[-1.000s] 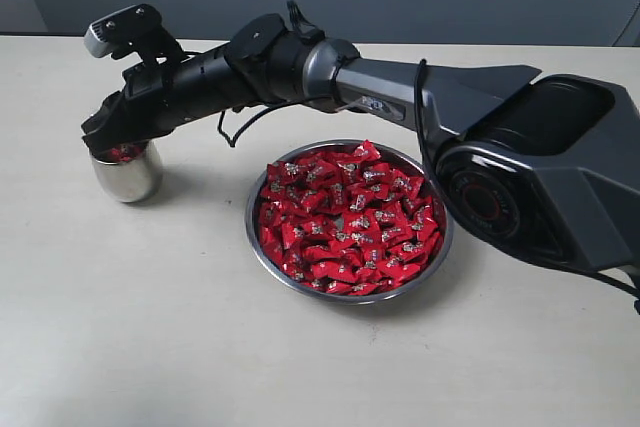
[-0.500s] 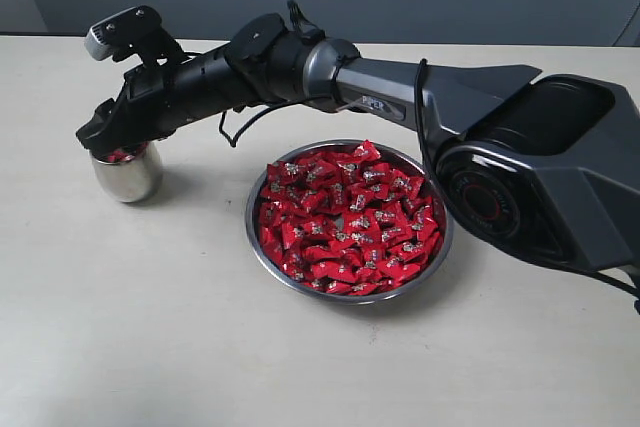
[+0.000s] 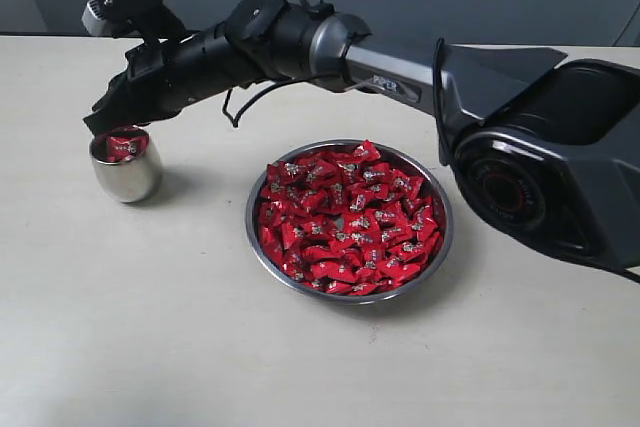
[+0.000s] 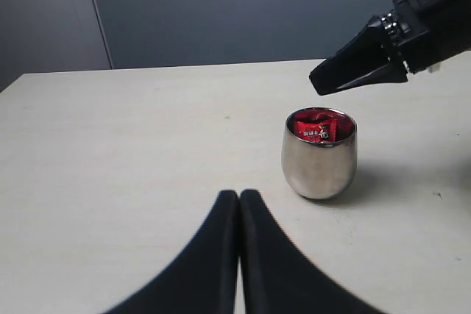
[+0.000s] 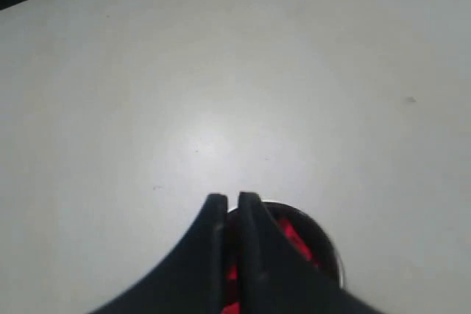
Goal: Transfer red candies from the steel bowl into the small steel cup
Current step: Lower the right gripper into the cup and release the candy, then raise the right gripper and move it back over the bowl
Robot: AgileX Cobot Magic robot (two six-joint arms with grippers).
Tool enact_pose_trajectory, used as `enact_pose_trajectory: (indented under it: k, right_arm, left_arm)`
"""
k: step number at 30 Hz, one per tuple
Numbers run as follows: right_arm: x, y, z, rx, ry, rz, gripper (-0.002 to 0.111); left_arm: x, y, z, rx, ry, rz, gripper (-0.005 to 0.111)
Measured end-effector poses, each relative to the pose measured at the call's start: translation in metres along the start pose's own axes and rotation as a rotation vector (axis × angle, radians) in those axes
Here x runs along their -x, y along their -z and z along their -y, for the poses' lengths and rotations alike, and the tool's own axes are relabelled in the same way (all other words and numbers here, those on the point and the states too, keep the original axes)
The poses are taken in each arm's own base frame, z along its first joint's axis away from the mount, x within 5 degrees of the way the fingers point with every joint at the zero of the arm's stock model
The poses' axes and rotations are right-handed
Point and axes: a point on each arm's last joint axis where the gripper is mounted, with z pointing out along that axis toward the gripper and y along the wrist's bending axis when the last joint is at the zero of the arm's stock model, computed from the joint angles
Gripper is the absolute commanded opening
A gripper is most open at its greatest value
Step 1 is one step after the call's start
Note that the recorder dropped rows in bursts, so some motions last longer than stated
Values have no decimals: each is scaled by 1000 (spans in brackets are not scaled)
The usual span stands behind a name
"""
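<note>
- The small steel cup [image 3: 125,175] stands upright on the pale table [image 3: 150,347]. Red candies [image 3: 124,147] show at its mouth, and the top wrapper lies with its silver-white mark up.
- The right gripper [image 3: 100,125] hangs just above the cup's mouth, clear of the rim and touching neither the cup nor the sweets. Its jaws are drawn almost together — only a thin slit parts them — and nothing sits between them.
- The steel bowl [image 3: 249,219] sits near the cup on the same table, with bare tabletop between the two. It is heaped with many more of the red candies, spread almost from rim to rim.
- The right arm [image 3: 300,47] slants down to the cup from beyond the bowl, passing above the table behind the bowl's far rim.
- The left gripper [image 4: 239,196] is well above the table, pointing at the cup and stopping short of it. Its fingers are pressed flat together and carry nothing.
</note>
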Motion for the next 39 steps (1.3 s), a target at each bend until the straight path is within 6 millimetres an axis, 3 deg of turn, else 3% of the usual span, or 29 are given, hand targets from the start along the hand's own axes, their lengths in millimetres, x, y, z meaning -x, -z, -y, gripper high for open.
enact_pose_trajectory:
  k: [7, 10, 12, 14, 19, 25, 31, 39]
  right_arm:
    - [24, 23, -4, -56, 2, 12, -1]
    - [22, 32, -2, -118, -38, 26, -1]
    - [10, 39, 0, -160, -57, 17, -1]
    - [3, 59, 3, -195, -52, 19, -1]
    - [-26, 127, 20, -273, -137, 59, -1]
    - [-64, 187, 12, -359, -151, 87, -1]
    - [-98, 226, -7, -408, -126, 40, -1]
    - [-114, 254, -29, -488, -126, 15, -1]
  left_arm:
    - [0, 0, 0, 0, 0, 0, 0]
    - [0, 0, 0, 0, 0, 0, 0]
    - [0, 0, 0, 0, 0, 0, 0]
    - [0, 0, 0, 0, 0, 0, 0]
    - [0, 0, 0, 0, 0, 0, 0]
    - [0, 0, 0, 0, 0, 0, 0]
    - [0, 0, 0, 0, 0, 0, 0]
    - [0, 0, 0, 0, 0, 0, 0]
